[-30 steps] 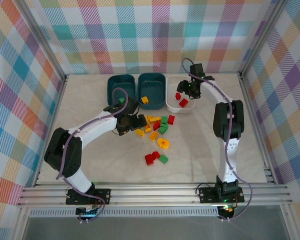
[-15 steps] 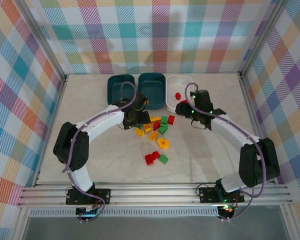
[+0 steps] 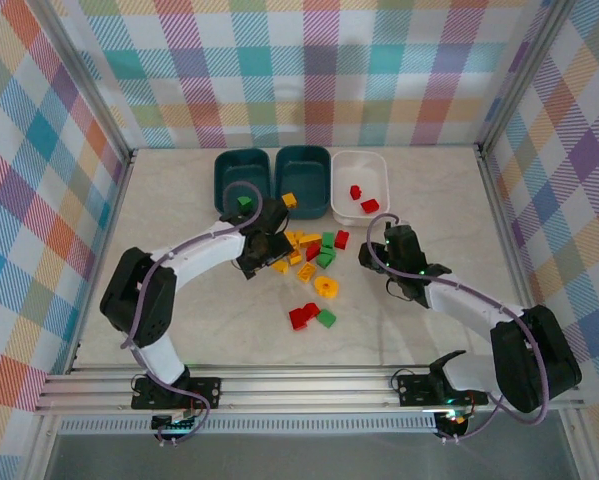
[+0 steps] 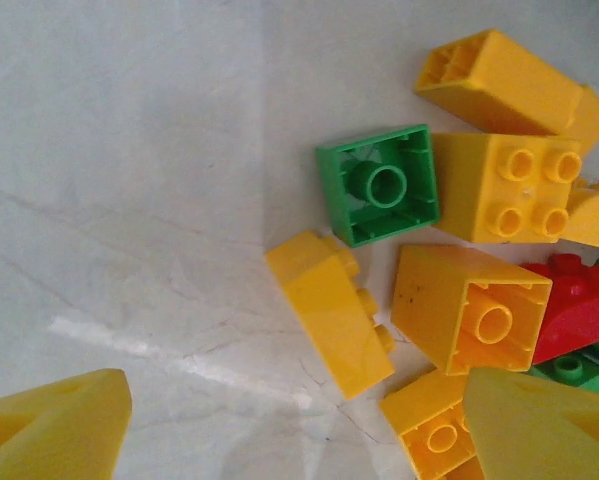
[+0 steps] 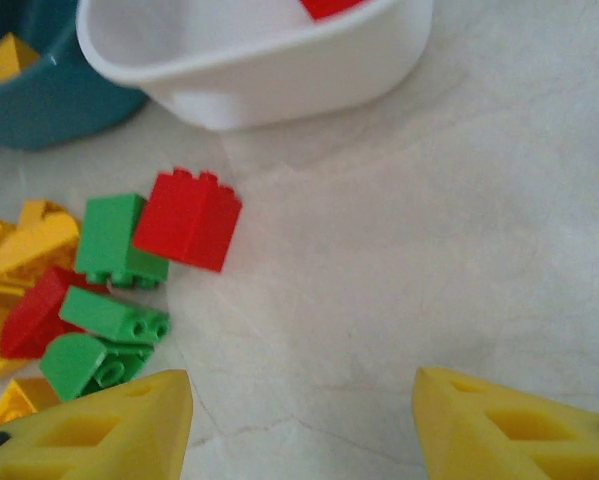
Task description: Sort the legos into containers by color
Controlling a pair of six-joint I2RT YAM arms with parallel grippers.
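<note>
The pale marbled table [image 3: 179, 300] is carrying everything you are working with. Your left arm is arching in from the near left and your right arm from the near right, both pointing toward the middle.

Along the far edge, three tubs are sitting side by side. The left teal tub [image 3: 226, 172] is holding one green lego [image 3: 244, 201] at its near edge. The middle teal tub [image 3: 307, 168] is holding one yellow lego [image 3: 289, 200] in its near left corner. The white tub [image 3: 367, 163] is holding a red lego [image 3: 355, 191] and a second red lego [image 3: 370, 205].

The unsorted pile [image 3: 309, 250] is lying on the table just in front of the tubs, mixing yellow, green and red. Nearer you, the round yellow piece [image 3: 326, 287] is lying apart, and a red cluster [image 3: 301, 317] is sitting just beside a loose green lego [image 3: 326, 318].

Your left gripper [image 4: 289, 415] is poised at the pile's left edge, its jaws standing wide and gripping nothing. A slanted yellow lego [image 4: 329, 310] is lying ahead of them, with an upturned green lego [image 4: 384, 185] beyond it.

Your right gripper [image 5: 304, 425] is poised right of the pile, its jaws parted over bare table and gripping nothing. A lone red brick [image 5: 187, 220] is lying ahead to its left.
</note>
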